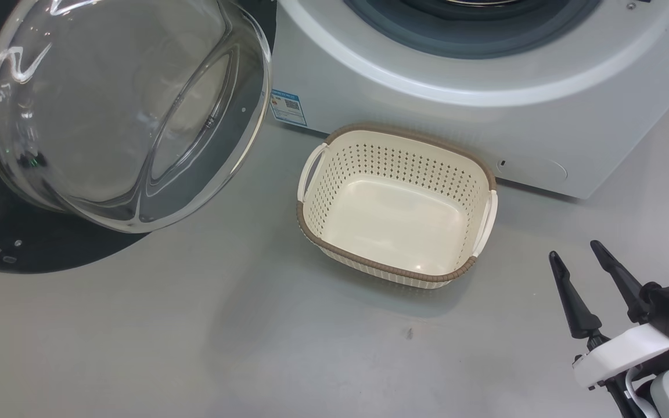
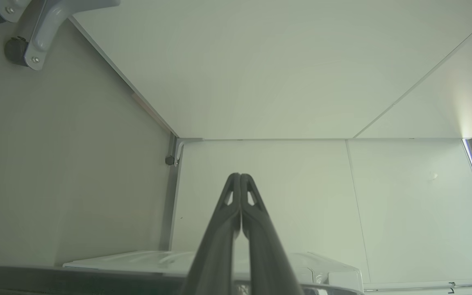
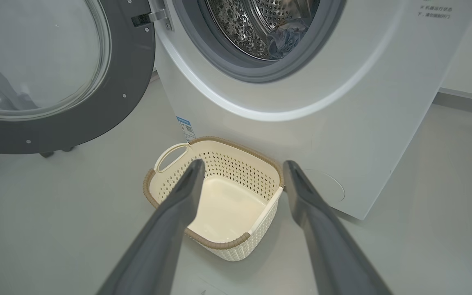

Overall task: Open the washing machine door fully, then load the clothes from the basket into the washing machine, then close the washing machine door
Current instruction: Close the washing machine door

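Two claws were in view. The left claw [image 2: 240, 176] was fully closed. Its two dark fingers [image 2: 219, 237] were pressed together along their length with nothing between them, and it pointed toward pale flat panels [image 2: 260, 73] that met in a corner. The right claw [image 1: 575, 249] was at the lower right of the head view, fingers spread wide apart and empty. It was held over the grey floor [image 1: 195, 337], apart from the basket [image 1: 397, 270].

The washing machine door [image 1: 50, 249] stood open to the left of the washing machine [image 1: 427, 104], with its clear glass bowl [image 1: 125, 110] bulging outward. Its metal hinge [image 3: 150, 18] was visible at the cabinet edge in the right wrist view.

The basket sat upright on the floor, just in front of the machine's lower front panel and below the port, with its cream bottom fully exposed. A blue sticker [image 1: 288, 106] was fixed to the front panel near the basket handle [image 1: 311, 165] on that view's left.

Inside the grey rubber gasket [image 3: 236, 69], the perforated steel drum [image 3: 240, 20] held a crumpled piece of the clothes [image 3: 285, 39] in its lower part. The print on it could not be made out.
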`<state>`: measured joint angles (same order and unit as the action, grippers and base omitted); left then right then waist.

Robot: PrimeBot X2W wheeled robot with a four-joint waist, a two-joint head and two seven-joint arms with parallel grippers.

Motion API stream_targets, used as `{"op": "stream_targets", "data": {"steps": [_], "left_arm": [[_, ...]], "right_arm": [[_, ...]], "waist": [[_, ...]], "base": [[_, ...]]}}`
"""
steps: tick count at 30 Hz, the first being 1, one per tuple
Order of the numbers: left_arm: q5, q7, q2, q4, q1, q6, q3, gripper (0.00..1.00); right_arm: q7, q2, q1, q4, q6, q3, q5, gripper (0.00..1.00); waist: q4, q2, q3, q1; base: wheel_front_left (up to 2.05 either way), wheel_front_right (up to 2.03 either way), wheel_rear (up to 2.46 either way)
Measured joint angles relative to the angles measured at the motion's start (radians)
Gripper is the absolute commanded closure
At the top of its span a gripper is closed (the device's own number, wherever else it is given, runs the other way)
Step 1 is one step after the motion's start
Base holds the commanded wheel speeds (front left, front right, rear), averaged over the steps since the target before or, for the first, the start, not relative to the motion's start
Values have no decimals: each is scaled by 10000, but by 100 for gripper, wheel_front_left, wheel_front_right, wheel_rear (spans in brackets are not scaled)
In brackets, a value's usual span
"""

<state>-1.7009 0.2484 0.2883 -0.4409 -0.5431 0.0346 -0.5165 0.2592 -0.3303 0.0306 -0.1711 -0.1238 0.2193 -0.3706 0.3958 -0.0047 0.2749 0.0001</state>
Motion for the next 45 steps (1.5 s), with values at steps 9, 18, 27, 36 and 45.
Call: {"op": "stream_targets", "data": {"steps": [9,18,27,36,45], "left_arm": [[0,431,142,-439,-128,274,173,100],[-71,1018,128,-742,-380,508,543,100],[-253,1664,209,-995,-388,616,631,100],[-566,2872,311,-997,-369,742,1212,100],[-414,3641,276,-830,-340,775,1858,100]], "right_arm": [[0,-221,221,52,0,12,-2,0],[0,-393,226,52,0,-98,-65,0],[0,-520,335,65,0,-92,-69,0],[0,-552,336,59,0,-121,-82,0],[0,-470,335,36,0,-146,-96,0]], "waist": [[-142,0,369,0],[-203,0,539,0],[-200,0,540,0],[-156,0,428,-1],[-57,0,211,-1]], "base": [[0,0,0],[0,0,0],[0,0,0],[0,0,0],[0,0,0]]}}
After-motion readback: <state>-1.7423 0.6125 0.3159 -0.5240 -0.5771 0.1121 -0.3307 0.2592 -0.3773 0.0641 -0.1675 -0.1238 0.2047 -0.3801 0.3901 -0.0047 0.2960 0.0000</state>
